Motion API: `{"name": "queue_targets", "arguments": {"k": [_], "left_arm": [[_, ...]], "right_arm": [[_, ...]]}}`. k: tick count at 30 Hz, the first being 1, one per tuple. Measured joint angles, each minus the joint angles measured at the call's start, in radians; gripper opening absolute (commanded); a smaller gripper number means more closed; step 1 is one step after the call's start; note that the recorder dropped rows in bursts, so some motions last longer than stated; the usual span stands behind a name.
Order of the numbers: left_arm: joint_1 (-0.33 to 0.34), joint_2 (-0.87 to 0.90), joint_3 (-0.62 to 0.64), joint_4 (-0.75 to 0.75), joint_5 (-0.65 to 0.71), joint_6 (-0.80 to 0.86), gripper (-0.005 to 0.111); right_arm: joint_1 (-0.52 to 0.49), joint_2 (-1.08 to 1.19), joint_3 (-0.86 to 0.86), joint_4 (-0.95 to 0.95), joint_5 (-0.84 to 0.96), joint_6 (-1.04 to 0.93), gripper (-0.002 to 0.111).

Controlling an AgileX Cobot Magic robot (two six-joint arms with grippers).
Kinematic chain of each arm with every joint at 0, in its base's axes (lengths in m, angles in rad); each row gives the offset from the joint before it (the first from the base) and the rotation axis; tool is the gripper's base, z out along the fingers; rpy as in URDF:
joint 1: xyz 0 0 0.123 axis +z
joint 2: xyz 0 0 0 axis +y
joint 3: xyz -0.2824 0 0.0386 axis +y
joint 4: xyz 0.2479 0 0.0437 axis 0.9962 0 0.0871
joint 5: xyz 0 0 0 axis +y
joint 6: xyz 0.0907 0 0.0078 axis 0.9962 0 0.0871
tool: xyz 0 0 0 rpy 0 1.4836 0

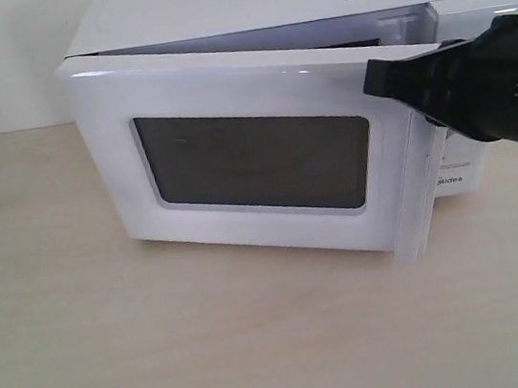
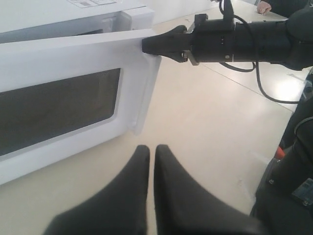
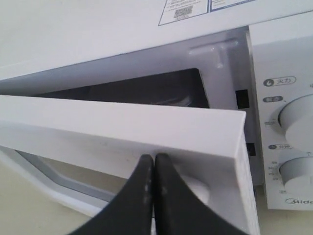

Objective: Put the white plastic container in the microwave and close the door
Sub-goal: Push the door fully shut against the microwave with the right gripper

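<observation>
Right pincer (image 3: 154, 166), pressed together, tips against the upper right corner of the door (image 1: 254, 156), which stands ajar on the microwave (image 1: 261, 1). Left pincer (image 2: 151, 161), likewise pressed together, hangs over the table (image 1: 261, 348), left, apart.

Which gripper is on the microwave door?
The right gripper, shut, its tips against the door at its handle-side edge. The left gripper, also shut, hangs over the table, clear of the door.
</observation>
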State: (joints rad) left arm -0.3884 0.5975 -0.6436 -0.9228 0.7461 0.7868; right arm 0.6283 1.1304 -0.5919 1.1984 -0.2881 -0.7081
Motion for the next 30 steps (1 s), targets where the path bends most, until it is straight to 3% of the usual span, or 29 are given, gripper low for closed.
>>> {"name": "queue_targets", "arguments": {"k": [17,30], "left_arm": [[0.0,0.0,0.0,0.0,-0.012,0.0,0.004],[0.0,0.0,0.0,0.0,-0.017,-0.002,0.004]], "right_arm": [[0.0,0.174,-0.169,-0.002,-0.016,-0.037,0.0],[0.0,0.258,-0.2,-0.002,-0.048,-0.05,0.0]]}}
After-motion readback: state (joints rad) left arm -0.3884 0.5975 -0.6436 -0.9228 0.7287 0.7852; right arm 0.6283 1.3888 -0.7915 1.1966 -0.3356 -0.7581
